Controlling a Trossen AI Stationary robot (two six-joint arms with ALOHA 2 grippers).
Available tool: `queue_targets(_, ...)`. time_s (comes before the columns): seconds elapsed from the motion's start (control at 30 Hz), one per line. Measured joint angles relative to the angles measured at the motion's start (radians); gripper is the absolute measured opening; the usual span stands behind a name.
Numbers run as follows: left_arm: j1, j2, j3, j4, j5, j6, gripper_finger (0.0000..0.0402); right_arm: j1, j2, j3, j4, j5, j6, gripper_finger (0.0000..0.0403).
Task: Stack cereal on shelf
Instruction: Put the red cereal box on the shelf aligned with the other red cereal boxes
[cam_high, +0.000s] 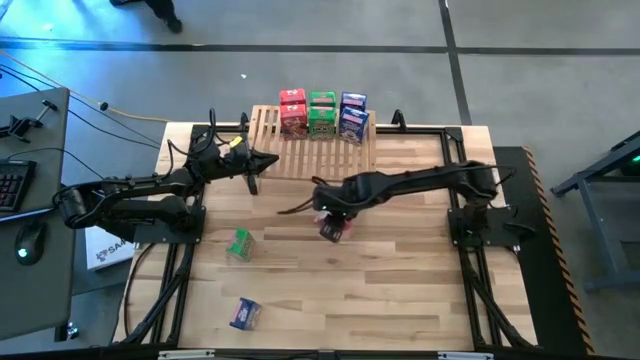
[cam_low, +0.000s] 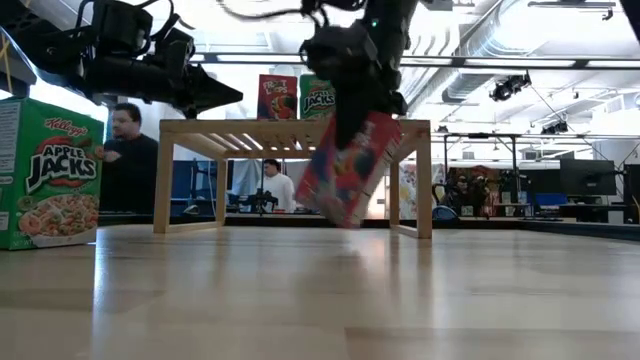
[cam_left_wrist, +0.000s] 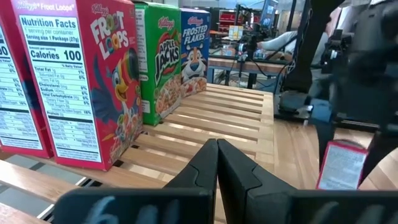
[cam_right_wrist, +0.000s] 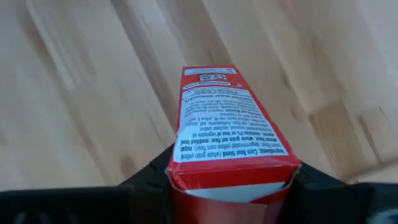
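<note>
We are carrying a red Froot Loops box (cam_low: 348, 170), gripped by the part-open jaws of our right gripper (cam_high: 332, 222) and hanging tilted, clear of the bench (cam_high: 400, 290), in front of the shelf (cam_high: 262, 128). On the shelf's slatted top, boxes already stand in a row: red Froot Loops (cam_high: 293, 112), green Apple Jacks (cam_high: 322, 113) and blue Frosted Flakes (cam_high: 353, 117). A green Apple Jacks box (cam_high: 239, 244) and a blue box (cam_high: 245, 314) lie on the bench, well in front of the shelf.

To place the held box well, we judge it should be raised above the shelf's top bar, turned upright, and set by the red box there without knocking the row.

Our right arm reaches in long and low, bent at the wrist. Our left gripper (cam_high: 262, 161) waits with its jaws closed on nothing, just at the shelf's front left corner.
</note>
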Motion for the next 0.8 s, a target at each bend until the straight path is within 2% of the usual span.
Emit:
queue_targets(0.1,-0.002,0.000,0.000,0.000,0.000,0.000,0.0000,0.017,0.053,0.062,-0.093,-0.004,-0.035,0.0142)
queue_targets(0.33,-0.008,0.000,0.000,0.003,0.001,-0.005,0.0000,0.042,0.101,0.119,-0.071,0.027,-0.093,0.0146)
queue_targets(0.67,-0.011,0.000,0.000,0.002,0.003,-0.015,0.0000,0.042,0.102,0.109,-0.003,0.062,-0.095,0.0238)
queue_targets(0.8,-0.019,0.000,0.000,0.004,0.004,-0.016,0.0000,0.042,0.102,0.110,0.028,0.060,-0.114,0.0253)
